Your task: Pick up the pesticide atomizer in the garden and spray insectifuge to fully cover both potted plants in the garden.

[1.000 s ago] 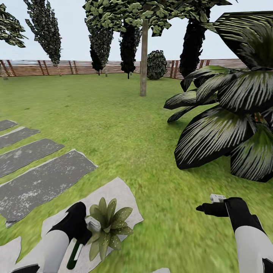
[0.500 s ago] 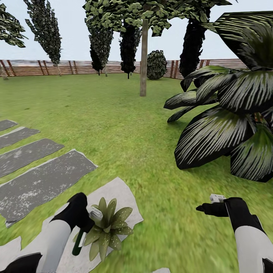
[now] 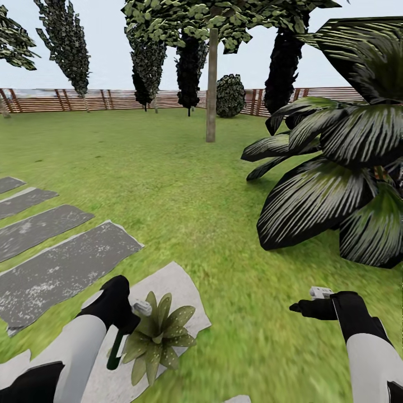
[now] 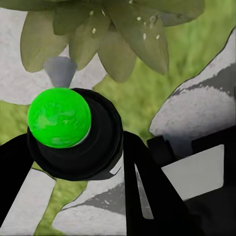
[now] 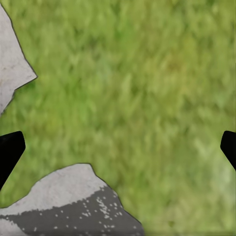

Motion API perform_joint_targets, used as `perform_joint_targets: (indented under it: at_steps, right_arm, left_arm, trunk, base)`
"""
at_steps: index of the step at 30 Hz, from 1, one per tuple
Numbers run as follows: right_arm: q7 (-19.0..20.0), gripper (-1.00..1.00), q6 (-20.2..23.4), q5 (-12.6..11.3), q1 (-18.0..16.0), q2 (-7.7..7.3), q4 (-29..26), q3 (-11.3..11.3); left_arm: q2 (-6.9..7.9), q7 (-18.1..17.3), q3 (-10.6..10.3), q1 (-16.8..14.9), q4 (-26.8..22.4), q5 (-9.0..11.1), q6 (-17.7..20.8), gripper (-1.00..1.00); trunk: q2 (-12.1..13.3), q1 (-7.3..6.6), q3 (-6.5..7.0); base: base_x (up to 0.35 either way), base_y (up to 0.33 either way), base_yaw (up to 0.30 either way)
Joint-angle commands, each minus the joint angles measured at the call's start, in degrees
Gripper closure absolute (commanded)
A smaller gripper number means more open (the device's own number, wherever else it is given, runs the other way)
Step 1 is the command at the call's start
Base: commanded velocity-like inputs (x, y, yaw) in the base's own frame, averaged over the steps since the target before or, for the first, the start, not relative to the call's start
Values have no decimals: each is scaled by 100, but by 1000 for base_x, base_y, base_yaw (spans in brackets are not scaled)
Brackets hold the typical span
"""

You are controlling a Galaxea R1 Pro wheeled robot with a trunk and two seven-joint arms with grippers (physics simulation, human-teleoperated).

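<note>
Since the earlier frames my left gripper has edged up and toward the plant, carrying the dark green pesticide atomizer with white nozzle head along; the head camera barely shifted.

Left gripper: black fingers clamped around the atomizer's black collar. From the left wrist, the atomizer shows as a glossy bright-green dome set in a round black ring, with a grey cone-shaped nozzle tip pointing at the leaves. In the head view its body hangs below the gripper as a slim dark green tube, lower end partly lost against the slab.

Low rosette of pointed, pale-speckled green leaves sits on the pale grey stone paving slab, just beside the nozzle. Leaves flat, matte, waxy-looking; no pot visible. I see one such plant.

Right gripper: spread wide, only the black tips at the edges of the right wrist view over blurred green grass lawn.

Tall palm with dark white-streaked fronds is cut off at the frame edge. Brown slatted wooden fence behind.
</note>
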Motion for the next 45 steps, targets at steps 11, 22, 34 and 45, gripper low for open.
perform_joint_targets:
  at_steps: [11,22,34,45]
  right_arm:
    - [55,-100,5,61,-6,3,-6,-24]
    - [55,-100,5,61,-6,3,-6,-25]
    - [51,-100,5,61,-6,3,-6,-24]
    - [47,-100,5,61,-6,3,-6,-24]
  left_arm:
    - [9,-861,-220,-3,94,-298,25,100]
    - [86,-1436,-524,-3,101,-764,-26,100]
    - [132,-1441,-527,-3,90,-769,-27,100]
    - [132,-1441,-523,-157,41,-770,-27,100]
  trunk:
    - [-3,-1,-5]
    - [-3,-1,-5]
    - [-3,-1,-5]
    - [-3,-1,-5]
  base:
    - [0,0,-172]
    - [0,31,-1]
    - [0,88,-82]
    - [0,0,-140]
